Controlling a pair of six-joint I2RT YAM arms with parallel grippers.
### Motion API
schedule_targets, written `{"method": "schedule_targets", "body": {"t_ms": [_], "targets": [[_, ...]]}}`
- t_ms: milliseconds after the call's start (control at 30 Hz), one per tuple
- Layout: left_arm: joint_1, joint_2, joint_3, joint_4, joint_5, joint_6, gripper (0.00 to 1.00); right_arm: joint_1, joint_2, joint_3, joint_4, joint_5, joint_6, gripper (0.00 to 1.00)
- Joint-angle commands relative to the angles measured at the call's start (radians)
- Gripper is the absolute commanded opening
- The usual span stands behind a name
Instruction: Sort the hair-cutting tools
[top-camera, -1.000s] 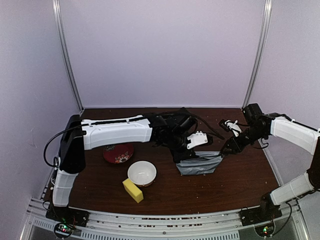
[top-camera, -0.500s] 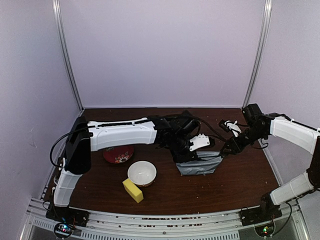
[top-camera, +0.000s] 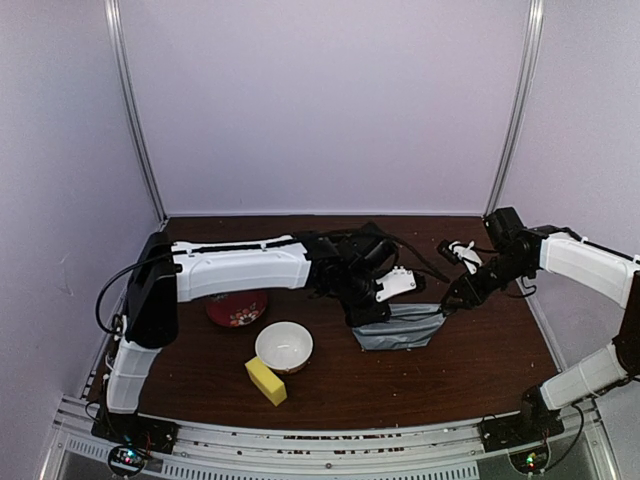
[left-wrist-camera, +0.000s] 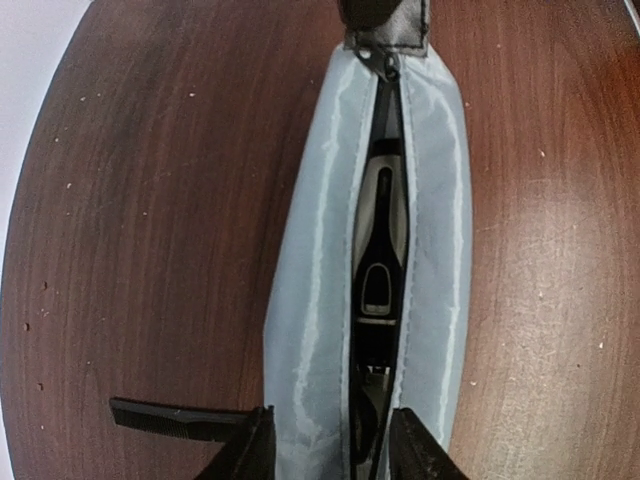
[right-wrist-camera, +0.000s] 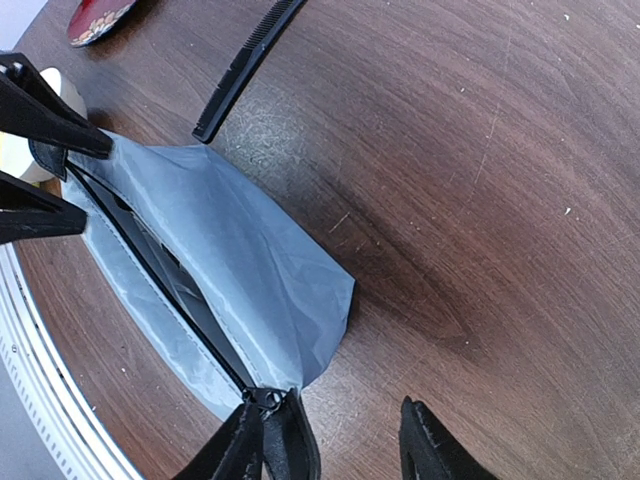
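Hair clipper (left-wrist-camera: 380, 250) lies lengthwise inside the grey zip pouch (left-wrist-camera: 310, 260), straight ahead of the left hand (left-wrist-camera: 330, 425). That hand's fingers are spread and straddle the pouch's near end with nothing pinched between them. The stance would suit a drop into the open zipper, or propping the mouth wide.

At the pouch's far end from that hand, the right hand (right-wrist-camera: 335, 410) also has its jaws apart. One finger is against the pouch's zipper end and the other is over bare desk (right-wrist-camera: 480, 200). I judge it is pinning the pouch so it does not slide, though a real grip on the tab cannot be made out.

Slim black comb (left-wrist-camera: 175, 418) lies on the desk just outside one finger of the left hand, beside the pouch and not in it, so it looks next to go in. Scissors are not visible. Something dark sits in the pouch between the left fingers, but I cannot tell what.
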Motion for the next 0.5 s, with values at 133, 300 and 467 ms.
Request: {"method": "schedule_targets", "body": {"t_ms": [133, 300, 467], "targets": [[0.056, -0.215, -0.065, 0.016, -0.036, -0.323, 0.39, -0.005, -0.003, 0.027, -0.011, -0.008, -0.013, 0.48], [0.116, -0.329, -0.248, 0.08, 0.123, -0.531, 0.38, -0.005, 0.008, 0.034, -0.023, -0.026, -0.022, 0.48], [0.144, -0.368, -0.352, 0.09, 0.084, -0.581, 0.37, -0.005, -0.004, 0.038, -0.025, -0.047, -0.022, 0.48]]}}
